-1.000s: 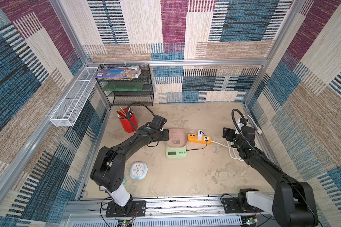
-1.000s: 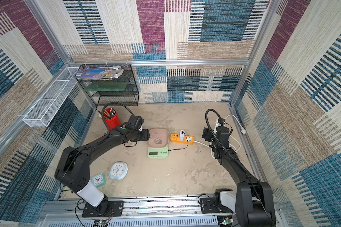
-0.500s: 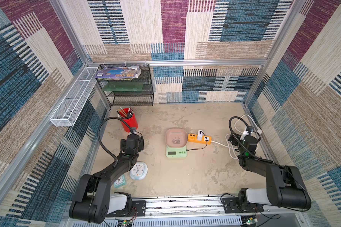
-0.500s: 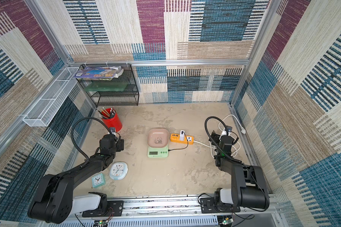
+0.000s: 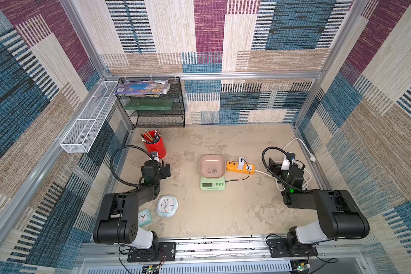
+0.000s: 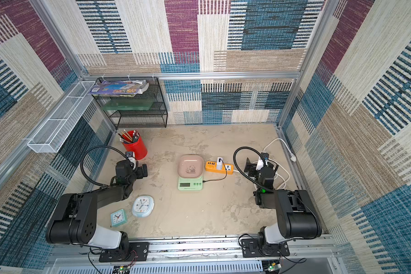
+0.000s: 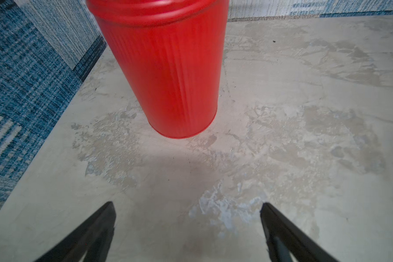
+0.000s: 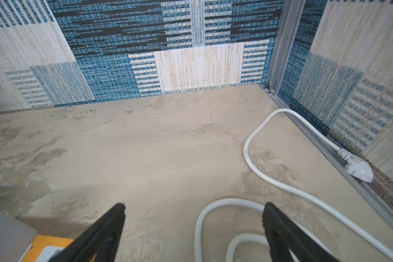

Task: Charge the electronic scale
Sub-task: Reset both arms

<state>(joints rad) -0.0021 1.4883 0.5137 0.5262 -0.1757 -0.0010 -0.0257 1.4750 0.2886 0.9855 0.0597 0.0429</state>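
The mint-green electronic scale sits mid-table with its pink panda tray on top. A thin black cable runs from the scale's right side to a white charger plugged into the orange power strip. My left gripper is open and empty, well left of the scale, facing the red pencil cup. My right gripper is open and empty, right of the strip, above loops of white cord.
The red pencil cup stands at the back left. A round pale-blue clock and a small teal clock lie by the left arm. A black mesh shelf stands in the back corner. The strip's white cord lies along the right wall.
The left arm has drawn back from the scale toward its own side. The left gripper has opened wider. The scale and its cable stay in place.
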